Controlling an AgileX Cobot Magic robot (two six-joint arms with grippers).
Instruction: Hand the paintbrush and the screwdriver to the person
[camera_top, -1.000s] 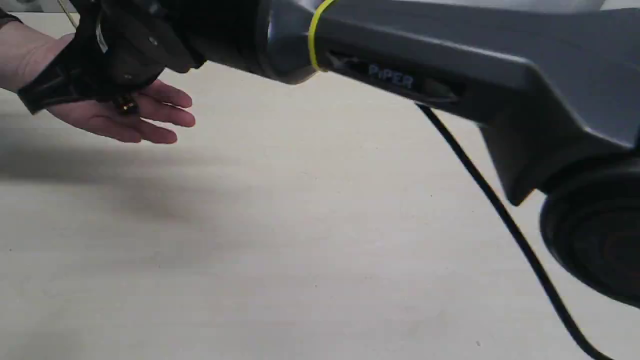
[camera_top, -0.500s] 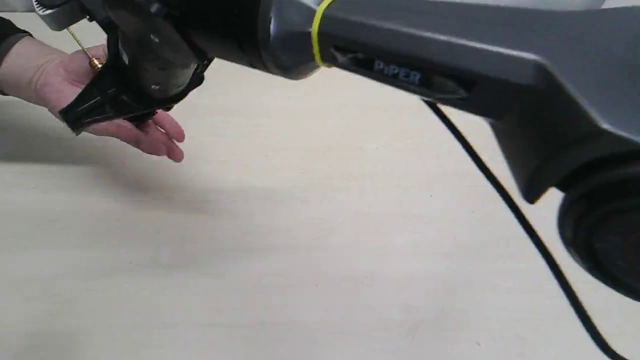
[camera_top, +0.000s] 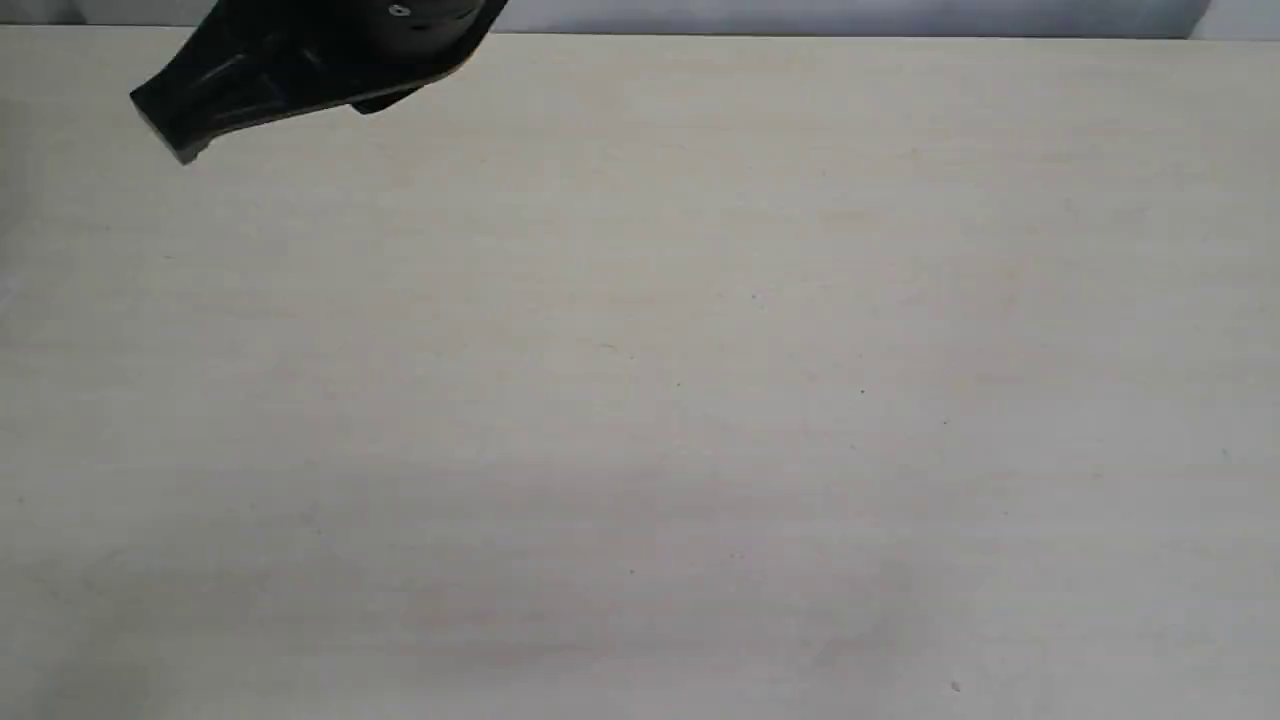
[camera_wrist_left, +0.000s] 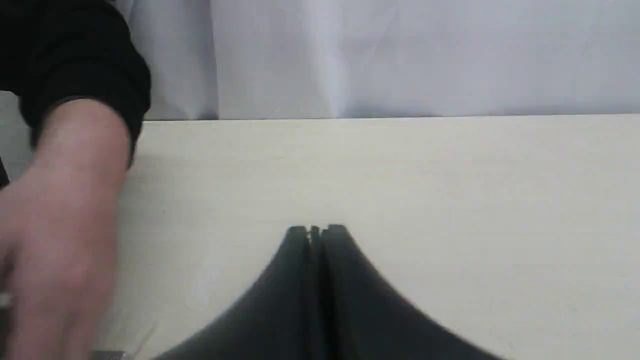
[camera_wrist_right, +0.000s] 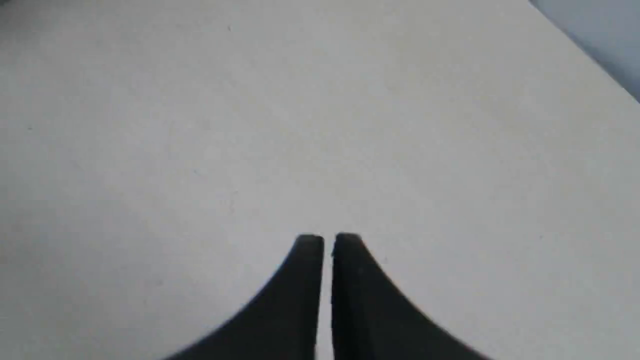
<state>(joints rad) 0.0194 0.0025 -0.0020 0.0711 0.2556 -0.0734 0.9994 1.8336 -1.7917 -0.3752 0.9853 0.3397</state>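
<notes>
The person's bare hand (camera_wrist_left: 65, 210), with a black sleeve above the wrist, hangs blurred over the table near the left gripper (camera_wrist_left: 316, 230). That gripper is shut, its fingers pressed together with nothing between them. The right gripper (camera_wrist_right: 329, 240) hovers above bare table, its fingers a hair apart and holding nothing. In the exterior view one black gripper (camera_top: 160, 125) pokes in at the top left; it is my right gripper. The paintbrush and the screwdriver are out of view, and the exterior view does not show the hand.
The pale wooden table (camera_top: 640, 400) fills the exterior view. A light grey wall (camera_wrist_left: 400, 55) rises behind its far edge. A thin silvery sliver (camera_wrist_left: 107, 355) shows below the hand; what it is cannot be told.
The grey arm that stretched across the exterior view has left it, and so has the person's hand with the screwdriver. Only a black gripper remains at the top left.
</notes>
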